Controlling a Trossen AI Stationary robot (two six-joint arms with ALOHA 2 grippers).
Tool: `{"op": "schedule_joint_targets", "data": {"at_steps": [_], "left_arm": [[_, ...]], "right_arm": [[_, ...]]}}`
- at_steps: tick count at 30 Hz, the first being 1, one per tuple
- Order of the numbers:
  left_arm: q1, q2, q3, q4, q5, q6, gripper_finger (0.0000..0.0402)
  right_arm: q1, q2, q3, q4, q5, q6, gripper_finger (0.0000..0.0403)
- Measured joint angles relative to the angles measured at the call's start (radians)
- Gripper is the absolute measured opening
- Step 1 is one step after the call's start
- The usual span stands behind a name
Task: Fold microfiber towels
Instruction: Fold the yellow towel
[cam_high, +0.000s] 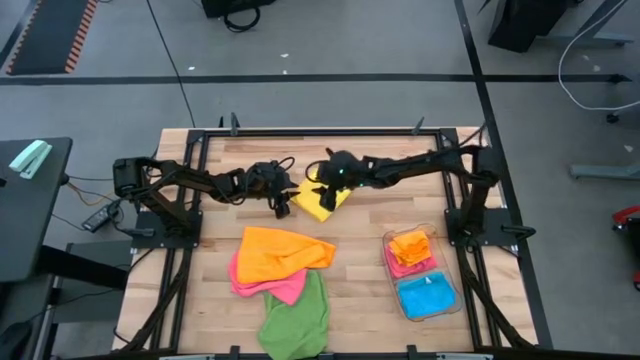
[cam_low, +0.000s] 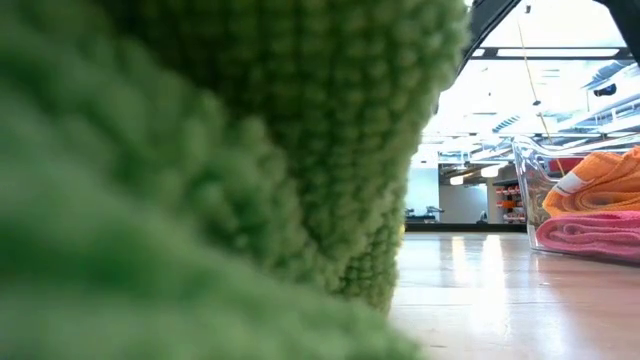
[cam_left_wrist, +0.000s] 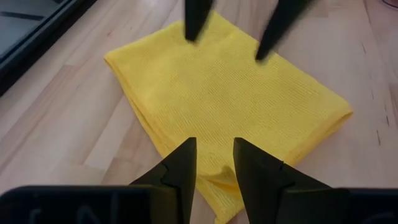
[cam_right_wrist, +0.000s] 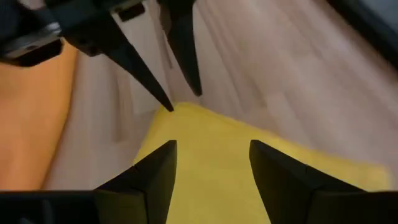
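Both grippers (cam_high: 283, 207) (cam_high: 322, 196) over folded yellow towel (cam_high: 322, 203)

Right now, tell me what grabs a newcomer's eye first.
Both grippers, left and right, meet open-fingered over a folded yellow towel at the table's far middle. Nearer lies a loose heap: orange towel on pink, with green at the front edge. A clear bin of folded towels sits right.

A: What colours are the loose towels?
B: Yellow towel (cam_high: 322, 201), orange towel (cam_high: 280, 255) over a pink towel (cam_high: 285, 289), green towel (cam_high: 298, 322).
A: And in the clear bin (cam_high: 447, 311)?
B: Orange, pink and blue cloths. The surface (cam_high: 215, 250) is pale wood.
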Motion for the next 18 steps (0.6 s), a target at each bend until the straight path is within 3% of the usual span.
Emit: {"op": "schedule_joint_targets", "data": {"at_steps": [4,11,14,18], "left_arm": [[0.001,0.0,0.0,-0.025,0.0,-0.005,0.011],[0.013,0.0,0.0,-0.059,-0.003,0.001,0.0099],[0.013,0.0,0.0,-0.063,-0.003,0.001,0.0096],[0.013,0.0,0.0,-0.064,-0.003,0.002,0.0097]], "right_arm": [[0.038,0.077,0.0,0.033,0.07,0.111,0.0211],[0.083,0.169,-0.001,0.04,0.099,0.176,0.0211],[0.087,0.176,0.001,0.027,0.073,0.122,0.0211],[0.064,0.169,0.005,-0.027,-0.051,-0.102,0.0211]]}}
